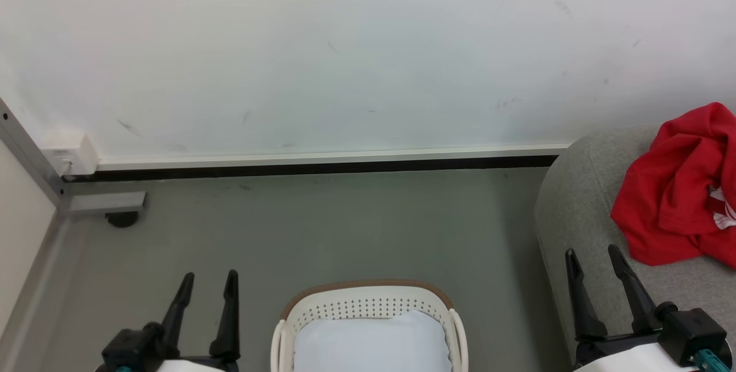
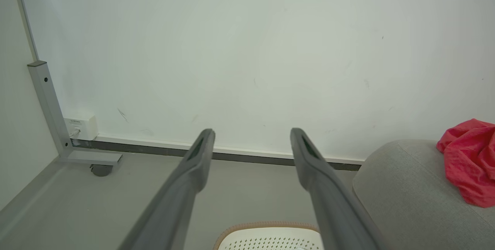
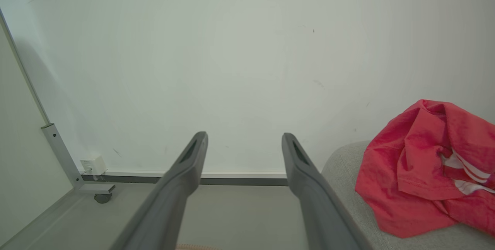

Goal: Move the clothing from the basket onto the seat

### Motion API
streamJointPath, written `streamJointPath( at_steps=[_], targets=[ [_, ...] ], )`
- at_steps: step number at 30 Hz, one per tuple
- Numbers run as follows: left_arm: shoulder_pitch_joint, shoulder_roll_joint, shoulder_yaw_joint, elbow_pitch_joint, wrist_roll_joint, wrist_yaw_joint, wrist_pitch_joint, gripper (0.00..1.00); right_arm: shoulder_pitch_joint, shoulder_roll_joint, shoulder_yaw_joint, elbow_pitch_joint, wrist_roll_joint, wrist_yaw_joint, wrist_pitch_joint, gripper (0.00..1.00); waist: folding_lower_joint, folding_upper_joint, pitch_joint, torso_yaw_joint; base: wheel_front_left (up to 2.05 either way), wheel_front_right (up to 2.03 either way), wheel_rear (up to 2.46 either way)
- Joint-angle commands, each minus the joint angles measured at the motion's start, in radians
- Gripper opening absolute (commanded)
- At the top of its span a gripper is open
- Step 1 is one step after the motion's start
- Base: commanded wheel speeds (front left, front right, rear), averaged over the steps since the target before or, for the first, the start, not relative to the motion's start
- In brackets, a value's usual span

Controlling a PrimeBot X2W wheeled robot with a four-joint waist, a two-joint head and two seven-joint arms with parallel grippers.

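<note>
Head view, nearest the bottom edge: the left gripper (image 1: 211,274) and right gripper (image 1: 592,250) each point two long, dark, tapered fingers upward, spread apart and holding nothing. Between them sits the cream plastic basket (image 1: 368,305), with a perforated wall and a brown rim band, its near part cut off. Smooth pale blue-white fabric (image 1: 371,343) fills it. Beyond lies the matte grey floor (image 1: 345,228). At right, the rounded woven grey seat (image 1: 575,205) carries the crumpled red clothing (image 1: 673,188). Its white stripes are partly hidden and its right side cropped; it lies just beyond the right gripper's fingertips, not touching. A scuffed white wall (image 1: 368,50) stands behind.
</note>
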Motion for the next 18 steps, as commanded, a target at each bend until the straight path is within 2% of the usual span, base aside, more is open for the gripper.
streamJointPath(
  at_steps=[1,18],
  targets=[
    [-0.006,-0.001,0.006,0.005,0.009,-0.006,0.000,1.00,-0.012,0.002,0.000,0.004,-0.006,-0.002,-0.003,1.00,0.0000,0.0000,0.000,-0.001,0.00,0.00,0.00],
    [-0.013,-0.004,0.008,0.022,0.011,-0.015,0.000,1.00,-0.017,0.006,0.012,0.023,0.004,-0.002,-0.003,1.00,0.0000,0.0000,-0.004,-0.016,0.00,0.00,0.00]
  ],
)
